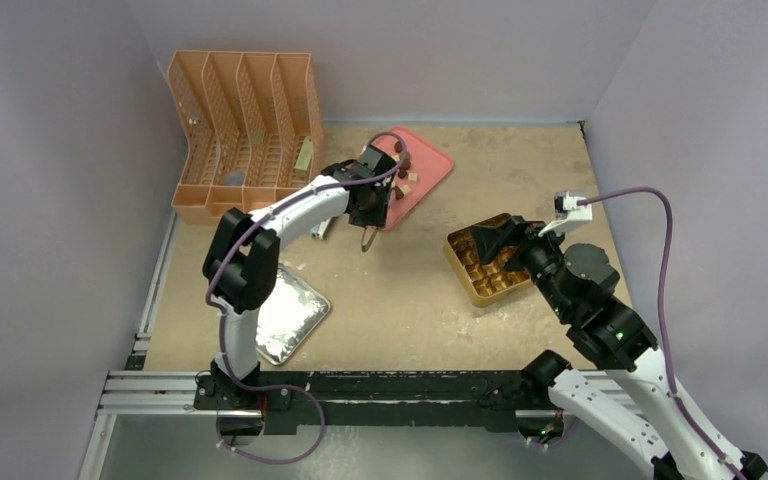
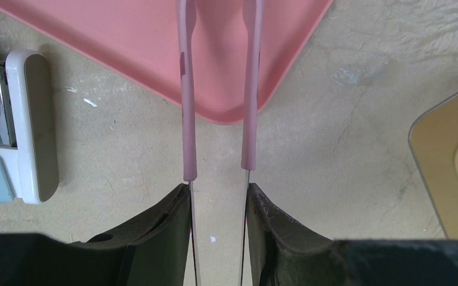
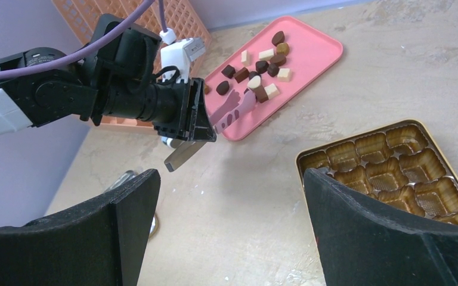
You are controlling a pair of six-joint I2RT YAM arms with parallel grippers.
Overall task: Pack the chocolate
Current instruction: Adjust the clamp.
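Note:
Several small dark brown, reddish and cream chocolates [image 3: 262,65] lie on the pink tray [image 3: 316,53], which also shows in the top view [image 1: 430,160]. My left gripper [image 2: 217,196] is shut on pink-sleeved metal tongs [image 2: 189,119] and holds them at mid-length. The tong arms stand apart, and their tips [image 3: 241,101] reach over the tray's near corner beside the pieces. The gold gridded box [image 3: 387,161] lies at right with its visible cells bare. My right gripper [image 3: 229,179] is open and empty, hovering high over the box.
An orange file rack [image 1: 245,130] stands at the back left. A white and blue stapler [image 2: 18,131] lies just left of the tray. A foil tray [image 1: 285,315] lies near the left arm's base. Purple-grey walls close in on both sides.

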